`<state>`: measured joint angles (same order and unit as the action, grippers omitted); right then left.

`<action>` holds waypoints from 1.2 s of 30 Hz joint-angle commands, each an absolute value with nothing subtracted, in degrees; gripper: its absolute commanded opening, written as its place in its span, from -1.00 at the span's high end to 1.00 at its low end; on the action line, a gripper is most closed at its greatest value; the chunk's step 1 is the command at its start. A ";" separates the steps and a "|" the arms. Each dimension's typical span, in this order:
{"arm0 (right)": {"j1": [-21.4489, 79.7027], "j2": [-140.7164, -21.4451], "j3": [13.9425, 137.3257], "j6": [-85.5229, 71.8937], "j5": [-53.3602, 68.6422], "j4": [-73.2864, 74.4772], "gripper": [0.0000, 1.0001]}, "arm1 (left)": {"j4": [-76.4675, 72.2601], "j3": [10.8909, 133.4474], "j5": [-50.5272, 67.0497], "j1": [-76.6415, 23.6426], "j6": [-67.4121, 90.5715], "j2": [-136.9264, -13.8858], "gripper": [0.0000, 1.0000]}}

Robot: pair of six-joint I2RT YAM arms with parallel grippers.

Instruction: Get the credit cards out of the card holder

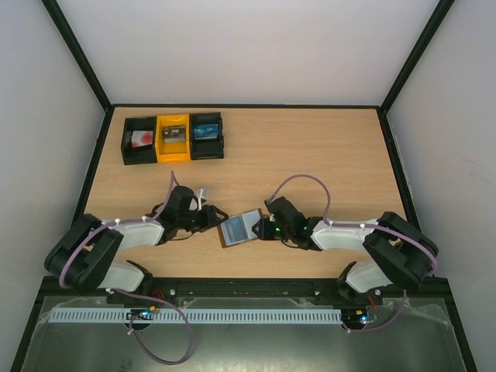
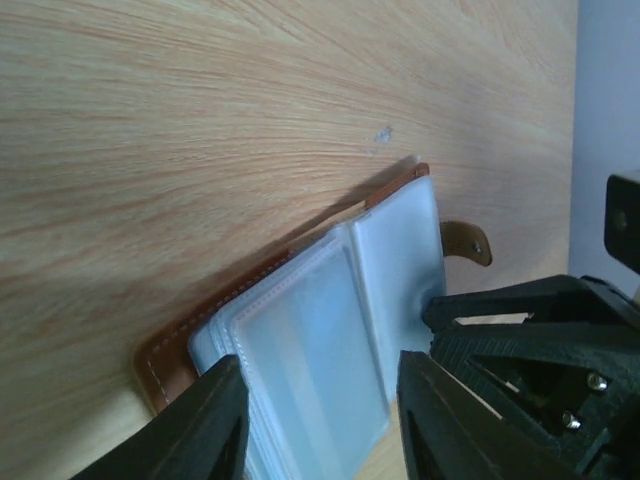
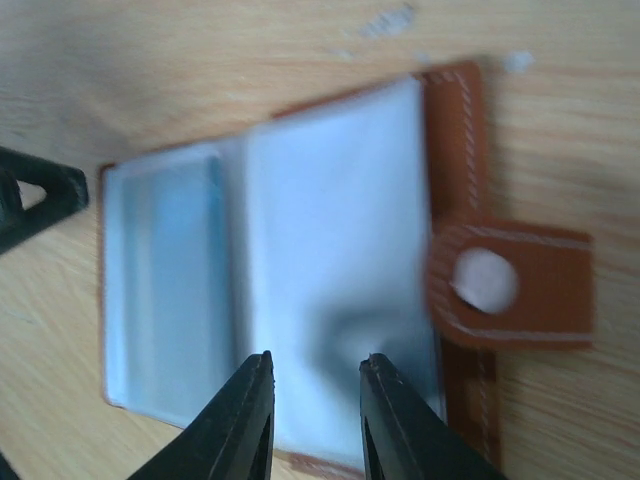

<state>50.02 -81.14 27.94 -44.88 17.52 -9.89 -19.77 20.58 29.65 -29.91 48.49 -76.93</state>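
Card holder, brown leather, lying open with pale sleeve faces up on the wooden table, between the left gripper at its left edge and the right gripper at its tab side; both finger pairs parted over the sleeves, grip not determinable.
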 commanded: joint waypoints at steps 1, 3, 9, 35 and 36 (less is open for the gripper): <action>50.35 -82.05 23.79 -46.26 16.37 -13.81 0.50 | -31.16 18.92 32.47 -30.29 51.57 -82.67 0.25; 50.51 -81.91 22.55 -47.10 16.88 -14.64 0.50 | -33.00 18.80 32.00 -30.40 51.80 -84.89 0.34; 51.02 -79.95 22.17 -47.46 16.24 -13.99 0.50 | -32.57 20.90 29.53 -30.20 49.45 -89.80 0.48; 52.18 -88.04 31.09 -50.14 19.95 -17.53 0.60 | -26.88 18.88 29.08 -30.11 52.43 -75.32 0.12; 52.23 -88.51 31.40 -50.10 19.95 -17.55 0.61 | -27.27 18.59 29.23 -30.28 52.58 -75.54 0.12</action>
<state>51.59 -86.72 29.23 -49.76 19.59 -16.64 -25.52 20.47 27.79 -29.71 51.20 -75.48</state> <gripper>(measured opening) 0.199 0.434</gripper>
